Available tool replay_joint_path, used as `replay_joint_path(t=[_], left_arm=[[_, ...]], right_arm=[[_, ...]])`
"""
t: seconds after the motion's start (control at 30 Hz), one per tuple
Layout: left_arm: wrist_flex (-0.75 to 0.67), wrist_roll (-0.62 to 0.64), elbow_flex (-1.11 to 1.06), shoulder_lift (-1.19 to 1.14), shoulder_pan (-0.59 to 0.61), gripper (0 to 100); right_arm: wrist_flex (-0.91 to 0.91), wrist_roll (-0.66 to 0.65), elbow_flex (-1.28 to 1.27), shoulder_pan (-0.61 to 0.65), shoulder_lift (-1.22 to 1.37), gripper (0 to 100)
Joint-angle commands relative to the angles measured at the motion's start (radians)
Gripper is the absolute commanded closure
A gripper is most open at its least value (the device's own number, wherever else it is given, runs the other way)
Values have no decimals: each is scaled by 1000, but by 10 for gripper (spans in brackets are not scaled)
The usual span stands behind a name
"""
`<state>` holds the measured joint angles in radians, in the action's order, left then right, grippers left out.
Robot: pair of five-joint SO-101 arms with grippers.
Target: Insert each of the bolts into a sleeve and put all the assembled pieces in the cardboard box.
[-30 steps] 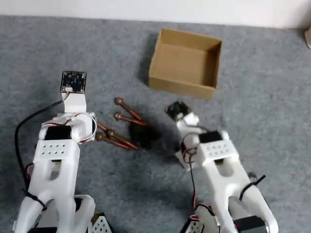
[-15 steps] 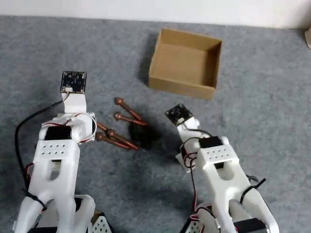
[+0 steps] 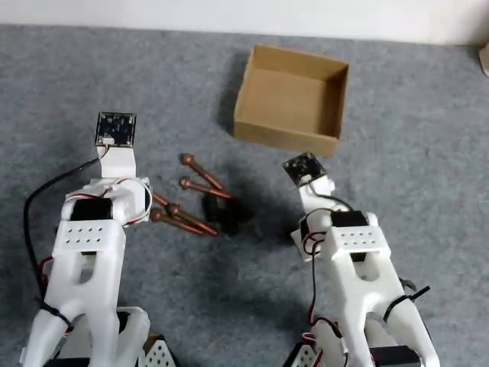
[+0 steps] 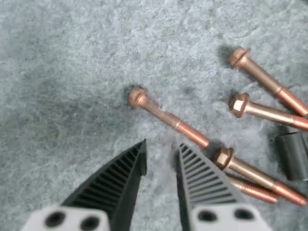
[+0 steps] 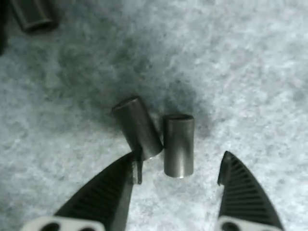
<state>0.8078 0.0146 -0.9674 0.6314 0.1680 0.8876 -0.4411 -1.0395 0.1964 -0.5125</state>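
Open grey carpet (image 3: 412, 115) surrounds the cardboard box (image 3: 286, 139) near the far edge; R gripper (image 5: 180, 162), jaws wide apart astride one sleeve (image 5: 178, 144) w/ a second sleeve (image 5: 138, 126) just beside it, has shifted rightward from the bolts (image 3: 191, 210), while L gripper (image 4: 161, 146), jaws slightly parted and empty, hangs beside one bolt (image 4: 166, 117).

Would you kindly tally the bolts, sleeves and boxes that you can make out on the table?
Bolts: 5
Sleeves: 3 clearly, possibly more, too bunched to count
Cardboard box: 1
Total: at least 9
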Motion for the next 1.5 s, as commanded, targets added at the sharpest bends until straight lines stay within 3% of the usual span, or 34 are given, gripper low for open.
replay_joint_path(t=[0.0,0.37,0.67,0.97,1.07,1.2,1.47], left_arm=[[-25,5,4,21,7,892],[-25,5,-2,21,7,892],[-43,5,-7,21,7,892],[-44,5,-7,21,7,892],[-44,5,-7,21,7,892],[-44,5,-7,21,7,892],[-51,2,2,8,-41,893]], right_arm=[[-19,-8,36,-15,-10,768],[-45,-8,87,-35,5,768],[-61,-5,96,-30,311,768],[-153,-3,88,-16,343,769],[-154,-3,91,-15,343,830],[-220,-3,88,-15,343,998],[-242,-2,84,-36,335,994]])
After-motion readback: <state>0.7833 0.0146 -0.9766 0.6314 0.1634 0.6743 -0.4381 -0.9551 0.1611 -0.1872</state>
